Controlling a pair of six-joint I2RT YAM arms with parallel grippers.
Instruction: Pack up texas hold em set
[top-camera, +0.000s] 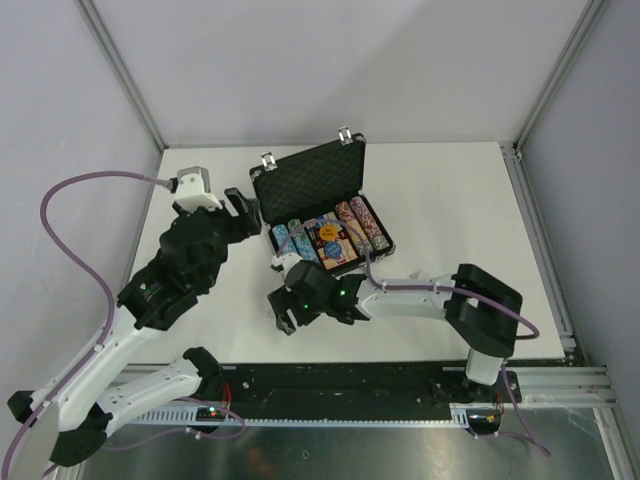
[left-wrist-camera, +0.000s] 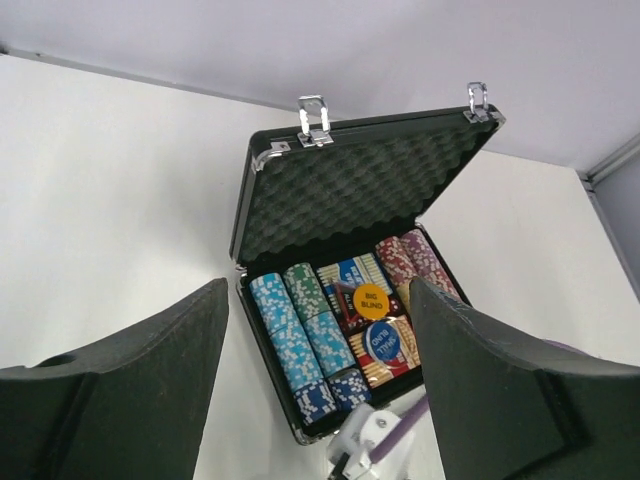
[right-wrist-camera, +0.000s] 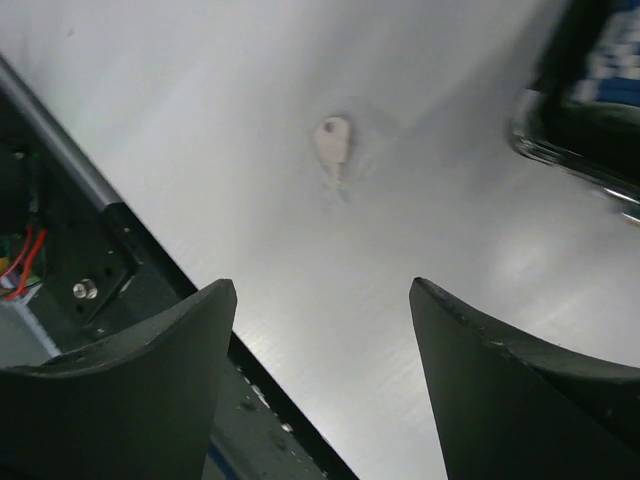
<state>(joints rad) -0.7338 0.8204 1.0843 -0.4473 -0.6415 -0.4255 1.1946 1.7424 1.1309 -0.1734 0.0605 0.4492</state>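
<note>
Both arms have jaws spread wide with nothing held. Nearest the bases, the right end effector (top-camera: 283, 315) points down at a small key on the counter (top-camera: 450, 200), just off the near-left corner of the briefcase (top-camera: 330, 235). Further back, the left end effector (top-camera: 240, 210) hovers beside the case's left side, looking in. The briefcase sits mid-counter, open, with chips (left-wrist-camera: 300, 340) in rows, cards (left-wrist-camera: 350, 272) and round buttons (left-wrist-camera: 371, 301) in the middle, and the foam lid (left-wrist-camera: 350, 190) standing up at the back.

Lab test cell: white table (top-camera: 450, 200), plain grey walls (top-camera: 330, 70), aluminium frame posts (top-camera: 121, 72).
</note>
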